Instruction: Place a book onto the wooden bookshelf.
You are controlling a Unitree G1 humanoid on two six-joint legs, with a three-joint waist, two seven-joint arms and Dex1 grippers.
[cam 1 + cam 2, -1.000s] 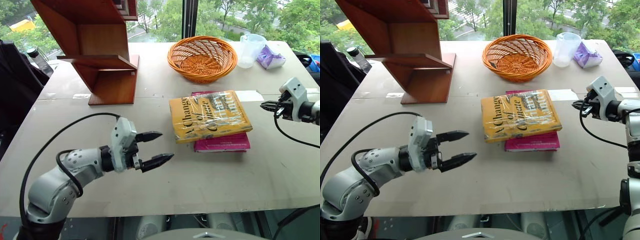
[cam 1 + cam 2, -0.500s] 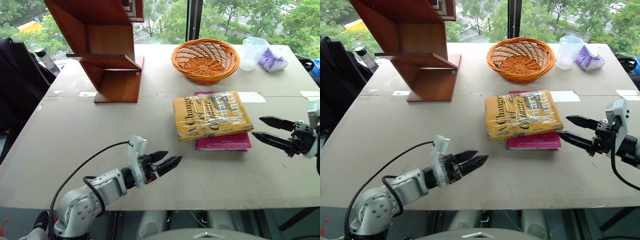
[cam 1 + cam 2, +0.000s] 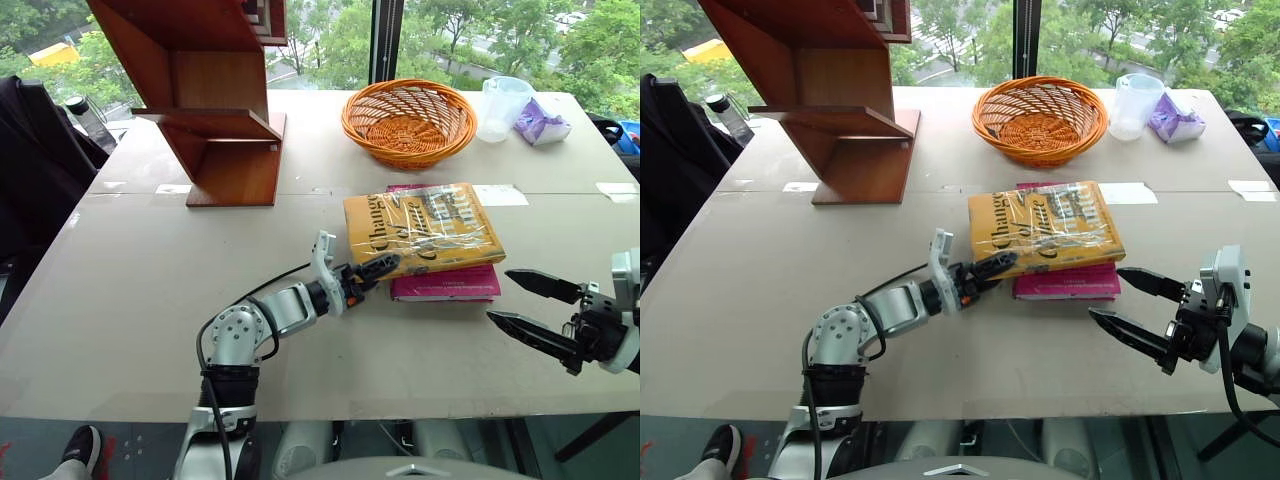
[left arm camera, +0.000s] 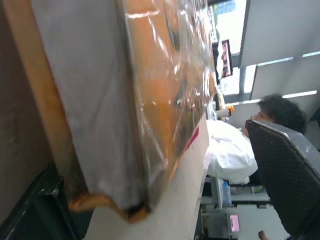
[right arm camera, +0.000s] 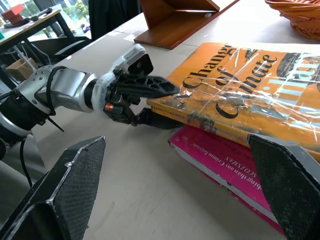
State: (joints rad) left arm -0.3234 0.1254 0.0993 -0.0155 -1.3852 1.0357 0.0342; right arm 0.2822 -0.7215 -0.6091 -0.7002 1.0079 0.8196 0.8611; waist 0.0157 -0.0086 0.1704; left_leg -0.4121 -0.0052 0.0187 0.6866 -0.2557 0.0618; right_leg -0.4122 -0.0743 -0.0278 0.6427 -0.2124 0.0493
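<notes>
With the left pincer (image 3: 985, 271) open astride the near-left corner of the book (image 3: 1045, 227), which lies on the pink book (image 3: 1065, 282) at the shelf's (image 3: 830, 100) 4 o'clock, glossy wrap risks slippage; the right pincer (image 3: 1130, 306) stands open.

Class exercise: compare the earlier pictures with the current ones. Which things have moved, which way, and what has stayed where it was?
The left gripper has reached forward to the corner of the yellow book, one open finger above its cover and one below. The right gripper pulled back toward the robot and opened. The yellow book, pink book, bookshelf and basket stayed put.
</notes>
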